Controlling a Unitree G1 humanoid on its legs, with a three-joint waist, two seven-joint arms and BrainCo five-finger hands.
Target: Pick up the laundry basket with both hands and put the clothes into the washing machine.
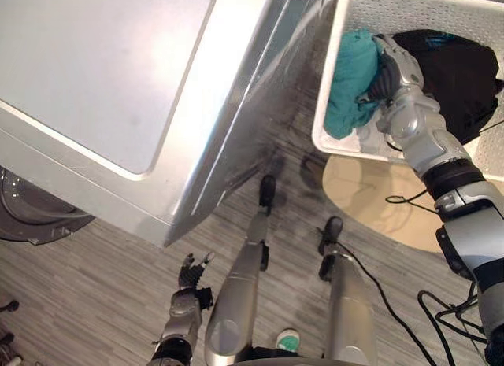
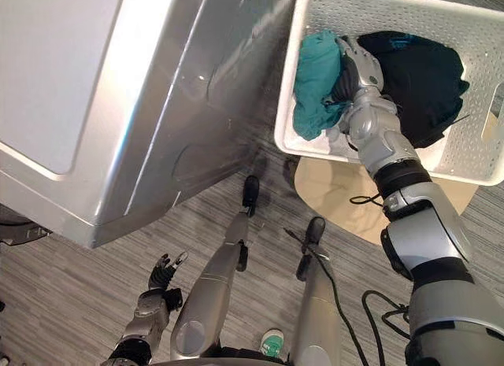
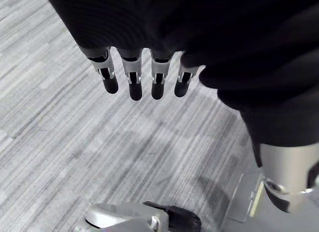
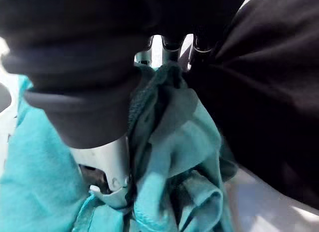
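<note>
Left hand (image 1: 193, 273) low (slack), right hand (image 1: 391, 67) outstretched

Head downward, right wrist seemingly touching cloth (image 4: 192, 147)

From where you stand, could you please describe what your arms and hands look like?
Both arms are silver-grey, made of rounded segments; the right arm has a black band along it. The left hand has silver fingers with dark tips under a dark ribbed cover, and the right hand wears the same ribbed cover.
</note>
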